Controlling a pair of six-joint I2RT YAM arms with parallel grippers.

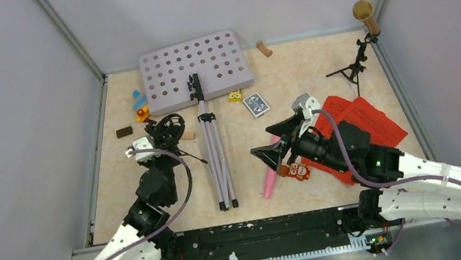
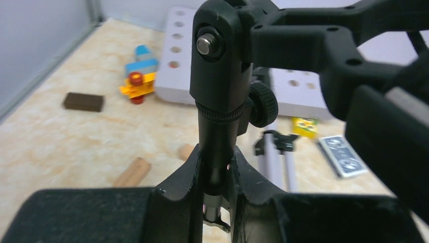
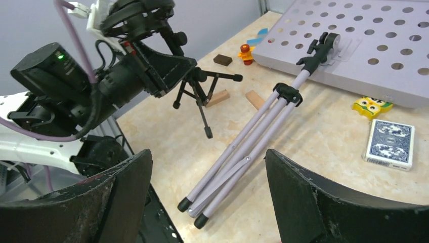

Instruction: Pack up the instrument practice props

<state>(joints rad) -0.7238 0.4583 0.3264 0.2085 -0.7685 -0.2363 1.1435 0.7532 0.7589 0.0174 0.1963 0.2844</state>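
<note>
The grey hole-punched tray [image 1: 194, 69] lies at the back with its silver tripod pole [image 1: 216, 153] running toward me. My left gripper [image 1: 158, 143] is shut on the stem of a small black mic tripod [image 2: 218, 126], held off the table. It also shows in the right wrist view [image 3: 202, 86]. My right gripper [image 1: 278, 142] is open and empty above the pink microphone [image 1: 269, 181]. Its wrist view shows the pole's feet [image 3: 202, 207] between the fingers, some way off. Red pages [image 1: 362, 119] lie under my right arm. The gold microphone [image 1: 364, 13] stands on the other black tripod [image 1: 352, 70] at the back right.
A blue card deck [image 1: 256, 105] and a yellow owl toy [image 1: 235, 96] lie by the tray. A colourful toy [image 1: 140, 106], a brown block [image 1: 124, 131] and wooden blocks [image 3: 217, 97] lie at left. An orange toy [image 1: 299, 171] sits by the pink microphone. Walls enclose the table.
</note>
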